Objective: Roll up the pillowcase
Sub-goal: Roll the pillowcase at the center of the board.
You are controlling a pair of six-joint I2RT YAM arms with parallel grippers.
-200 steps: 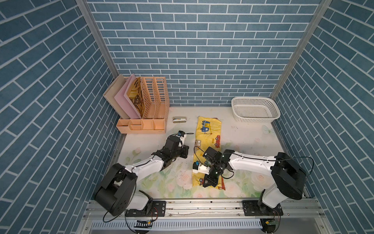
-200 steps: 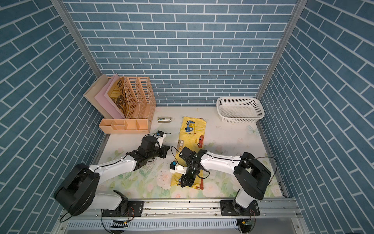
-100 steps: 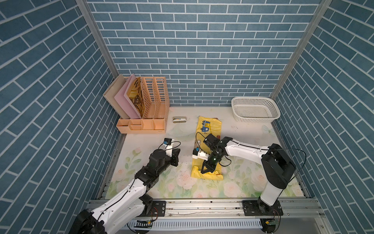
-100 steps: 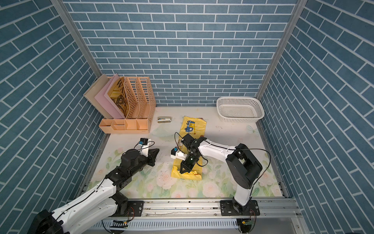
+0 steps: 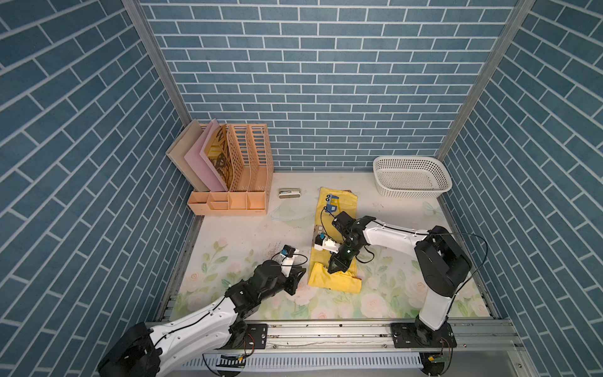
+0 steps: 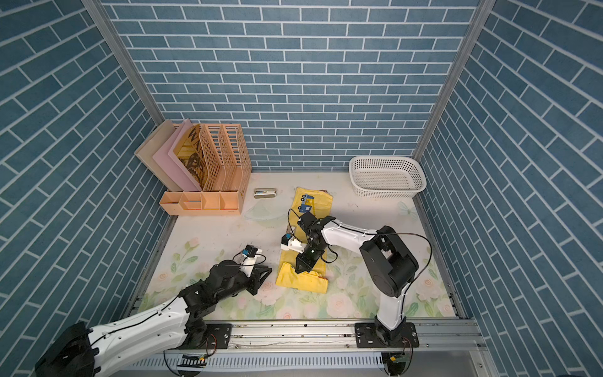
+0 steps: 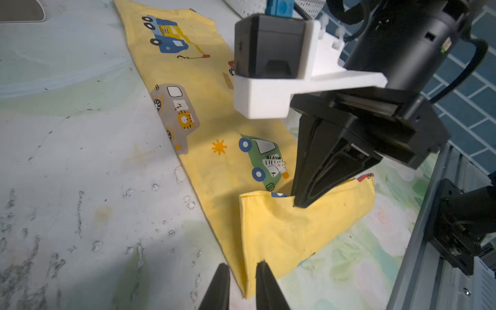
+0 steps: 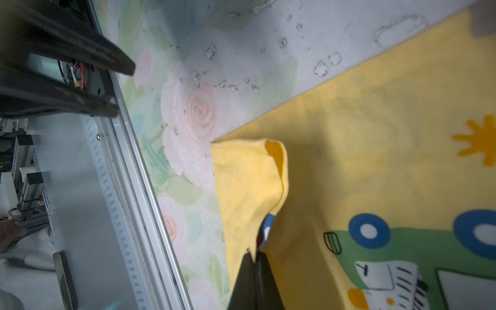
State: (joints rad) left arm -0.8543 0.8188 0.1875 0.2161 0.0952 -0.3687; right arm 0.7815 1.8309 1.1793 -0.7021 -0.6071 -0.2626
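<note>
The pale floral table covering (image 5: 244, 235) fills the floor of the cell. At the back stand an orange file organizer (image 5: 248, 163) and a white perforated basket (image 5: 411, 192). The pillowcase (image 5: 337, 282) lies mid-table as a long yellow strip running from the back towards the front rail. Its near end is folded back over itself, plain side up. The right gripper (image 7: 298, 204) points down onto that flap, its fingers (image 8: 264, 271) pinched tight on the folded edge. The left gripper (image 7: 243, 268) sits low just beside the fold's corner, its fingers (image 7: 222, 281) parted a little and gripping nothing. A small silver object (image 5: 289, 193) lies beside the organizer.
</note>
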